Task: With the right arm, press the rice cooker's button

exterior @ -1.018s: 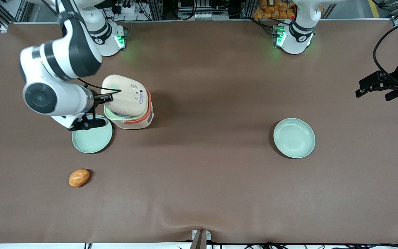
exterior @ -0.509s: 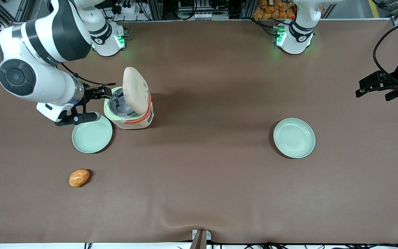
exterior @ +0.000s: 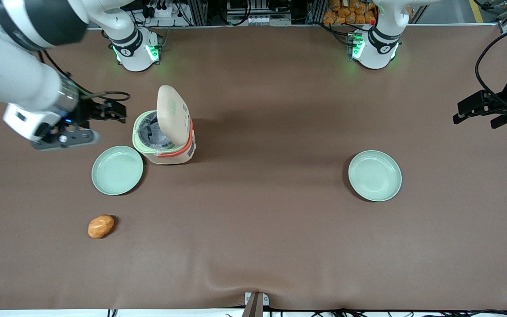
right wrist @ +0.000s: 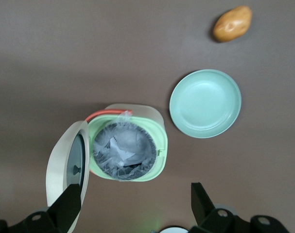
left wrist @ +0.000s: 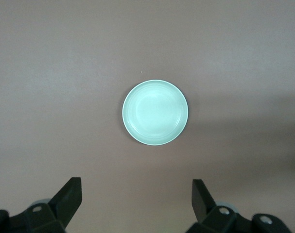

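The rice cooker [exterior: 165,147] stands with its cream lid [exterior: 172,115] swung upright. Its pot [right wrist: 124,151] is uncovered and holds crumpled clear plastic inside the pale-green rim. The button [exterior: 174,105] shows as a small pale-green pad on the lid's outer face. The right arm [exterior: 20,86] reaches in from the working arm's end of the table. Its gripper [exterior: 119,112] hangs open beside the cooker, clear of it, with nothing between the fingers. In the right wrist view the gripper [right wrist: 136,196] looks down on the rice cooker [right wrist: 159,131] and on bare table.
A pale-green plate [exterior: 117,170] lies beside the cooker, nearer the front camera, and also shows as the plate [right wrist: 205,103]. An orange-brown potato [exterior: 101,226] lies nearer still. A second plate [exterior: 374,175] sits toward the parked arm's end.
The lid went from part-raised to fully upright. The gripper drew back from the cooker's rim toward the working arm's end and rose.
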